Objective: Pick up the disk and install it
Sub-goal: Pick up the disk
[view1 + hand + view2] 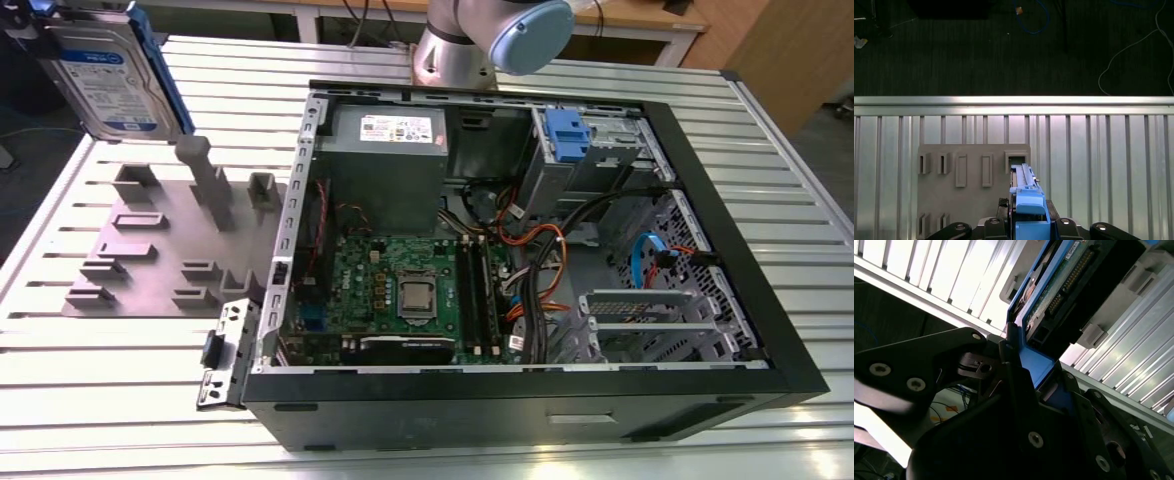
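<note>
**Ana:** While the disk point(114, 75) hangs at the exterior view's upper left, is it touching anything below?

**Ben:** No. It stands on edge, nearly upright with its label facing the camera, and is clear of the grey slotted fixture point(160, 240) on the bench point(134, 400). In the first wrist view the disk point(1026, 197) sits right over one slot point(1015, 161) of that fixture point(974, 200), apart from it.

**Ana:** What is holding it up?

**Ben:** The pincer point(1036, 365). In the second wrist view its black fingers point(1013, 372) are pinched onto the end of the blue carrier point(1040, 367), so it grips plastic, not the circuit board. I judge that end grip to be deliberate. It leaves the whole length of the drive free below the fingers, and the on-edge attitude matches the upright slots.

**Ana:** And the arm?

**Ben:** Its base point(481, 40) stands at the far side of the bench, behind the open computer case point(467, 410). Since the disk is out over the fixture, I take it that the arm reaches sideways toward the exterior view's left, with the wrist pointing straight down. The first wrist view looks squarely onto the bench slats.

**Ana:** How far is the disk from the case?

**Ben:** Well apart. The drive cage point(601, 150) with its blue latch point(567, 135) sits in the far corner of the case on the exterior view's right. So the disk is picked up and not yet installed.
</note>
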Robot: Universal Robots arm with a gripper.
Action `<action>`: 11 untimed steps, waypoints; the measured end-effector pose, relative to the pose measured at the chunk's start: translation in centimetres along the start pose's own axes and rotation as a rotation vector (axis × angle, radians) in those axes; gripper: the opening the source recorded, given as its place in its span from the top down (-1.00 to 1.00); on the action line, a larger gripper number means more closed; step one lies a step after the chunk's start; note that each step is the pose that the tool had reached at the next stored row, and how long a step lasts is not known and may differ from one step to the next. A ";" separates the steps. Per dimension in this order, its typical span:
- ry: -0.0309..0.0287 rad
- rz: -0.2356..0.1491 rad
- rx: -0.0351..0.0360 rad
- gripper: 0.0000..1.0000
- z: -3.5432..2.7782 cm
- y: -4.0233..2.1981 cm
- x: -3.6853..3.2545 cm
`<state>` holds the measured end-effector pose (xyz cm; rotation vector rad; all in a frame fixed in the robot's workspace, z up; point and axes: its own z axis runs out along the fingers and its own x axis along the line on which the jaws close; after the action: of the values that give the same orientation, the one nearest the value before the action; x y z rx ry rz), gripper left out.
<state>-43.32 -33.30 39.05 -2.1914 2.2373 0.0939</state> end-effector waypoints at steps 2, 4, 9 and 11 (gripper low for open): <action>0.0000 0.000 0.0000 0.27 -0.03 0.00 0.00; 0.0000 0.000 0.0000 0.27 -0.07 0.00 0.00; 0.0000 0.000 0.0000 0.27 -0.16 0.01 -0.01; 0.0000 0.000 -0.0001 0.27 -0.20 0.01 -0.01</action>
<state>-43.32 -33.30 39.25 -2.1914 2.2374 0.0940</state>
